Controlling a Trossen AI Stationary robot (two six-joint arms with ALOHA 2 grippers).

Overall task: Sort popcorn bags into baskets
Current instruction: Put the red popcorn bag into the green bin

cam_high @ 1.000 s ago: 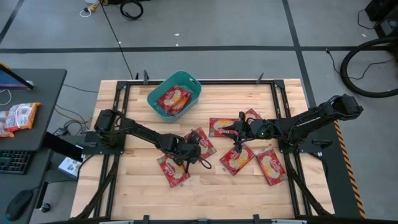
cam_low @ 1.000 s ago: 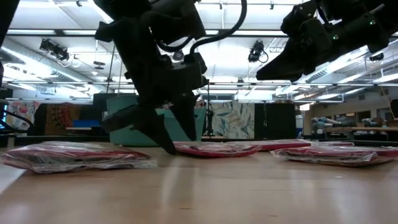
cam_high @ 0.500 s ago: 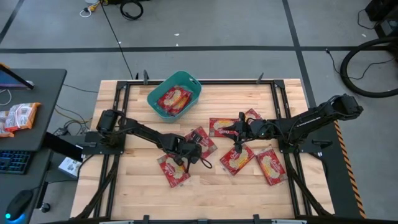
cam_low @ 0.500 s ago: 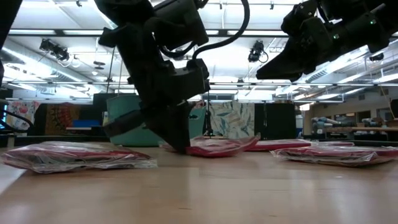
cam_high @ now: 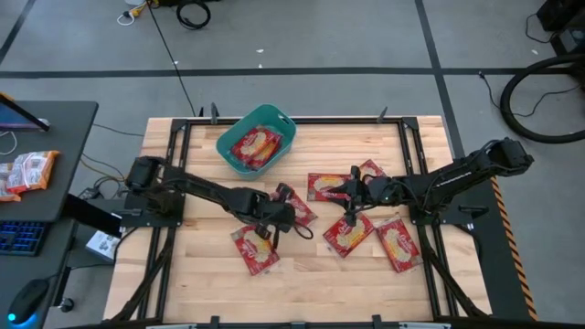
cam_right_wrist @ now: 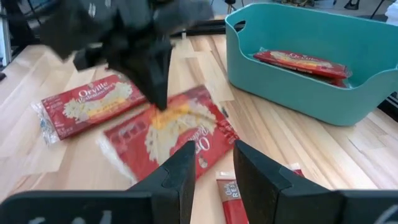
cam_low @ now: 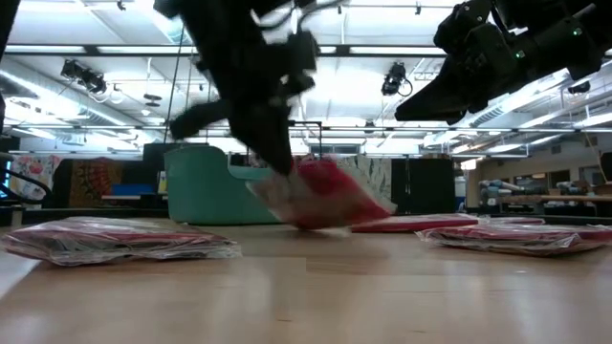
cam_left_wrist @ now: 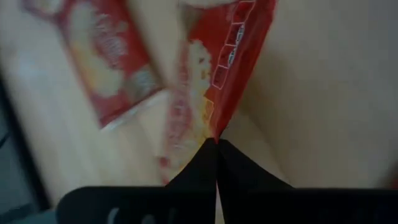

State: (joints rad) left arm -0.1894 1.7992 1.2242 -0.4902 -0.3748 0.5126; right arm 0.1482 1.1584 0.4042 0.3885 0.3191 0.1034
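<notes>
The left arm reaches low across the desk (cam_high: 201, 265) from its base, its gripper (cam_high: 277, 208) just in front of the tub (cam_high: 226, 142), jaws pinched tight on the edge of a red bag (cam_low: 320, 196) tilted up off the wood. The right arm stretches in level from the far side; its gripper (cam_high: 351, 203) hangs above the bags right of the tub, jaws partly apart, holding nothing. Two bags (cam_high: 256, 144) lie in the tub.

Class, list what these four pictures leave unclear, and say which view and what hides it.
- Bags inside the teal tub: low view, wall hides them.
- Printing on the lifted popcorn bag: low view, motion blur.
- Left gripper grip point: high view, too small.
- Packets on the side desk: high view, too small to read.
</notes>
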